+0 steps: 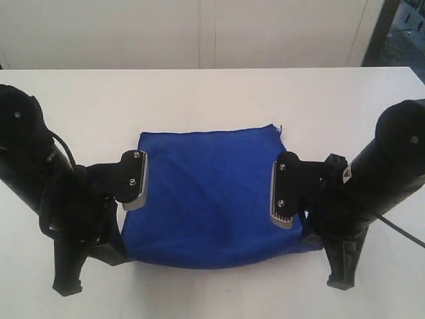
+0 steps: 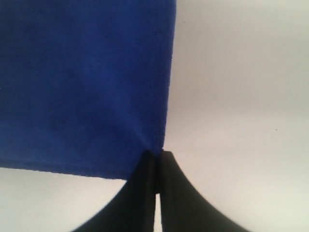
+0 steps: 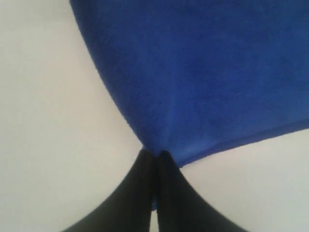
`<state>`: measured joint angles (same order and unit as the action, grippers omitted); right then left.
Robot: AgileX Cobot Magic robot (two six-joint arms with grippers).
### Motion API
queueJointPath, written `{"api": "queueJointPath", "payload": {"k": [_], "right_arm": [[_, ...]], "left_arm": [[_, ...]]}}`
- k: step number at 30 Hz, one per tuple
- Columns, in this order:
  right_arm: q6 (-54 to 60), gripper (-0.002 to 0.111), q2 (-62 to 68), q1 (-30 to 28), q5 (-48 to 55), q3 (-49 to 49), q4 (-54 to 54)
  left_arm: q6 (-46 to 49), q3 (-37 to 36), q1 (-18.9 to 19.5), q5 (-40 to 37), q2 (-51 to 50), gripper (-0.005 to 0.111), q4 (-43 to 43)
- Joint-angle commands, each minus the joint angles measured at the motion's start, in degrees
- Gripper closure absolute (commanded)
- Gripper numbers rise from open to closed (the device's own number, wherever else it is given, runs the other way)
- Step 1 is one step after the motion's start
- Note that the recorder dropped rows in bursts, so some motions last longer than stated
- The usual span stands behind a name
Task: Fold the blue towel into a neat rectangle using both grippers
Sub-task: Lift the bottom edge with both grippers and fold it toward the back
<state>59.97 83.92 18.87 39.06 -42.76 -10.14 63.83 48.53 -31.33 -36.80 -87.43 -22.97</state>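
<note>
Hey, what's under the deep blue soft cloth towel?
The deep blue cloth towel lies on the plain white table, which shows all round it. The black left gripper and black right gripper are shut on its corners nearest the arms. Anything beneath its middle is covered.

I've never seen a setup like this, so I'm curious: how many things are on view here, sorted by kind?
blue towel: 1
grippers, left gripper and right gripper: 2
white table: 1
Total: 4
</note>
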Motion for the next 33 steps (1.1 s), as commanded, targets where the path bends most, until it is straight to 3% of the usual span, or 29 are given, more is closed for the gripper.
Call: {"api": "queueJointPath", "payload": {"k": [1,10,17,33], "right_arm": [[-2.9,0.108,-1.3,0.0,-5.2,0.1,1.7],[-21.0,0.108,-1.4,0.0,-14.4,-0.1,19.9],[-26.2,0.108,-1.1,-0.1,-24.4,-0.1,26.8],[-27.9,0.108,8.7,-4.5,-28.8,-9.3,28.2]], "left_arm": [[-6.1,3.1,-0.3,-0.3,1.4,0.107,2.2],[-14.3,9.0,-0.1,6.9,0.5,0.107,8.9],[-16.7,9.4,-0.1,13.9,-1.3,0.107,13.9],[-18.2,9.5,2.7,26.1,-5.1,0.107,14.5]]}}
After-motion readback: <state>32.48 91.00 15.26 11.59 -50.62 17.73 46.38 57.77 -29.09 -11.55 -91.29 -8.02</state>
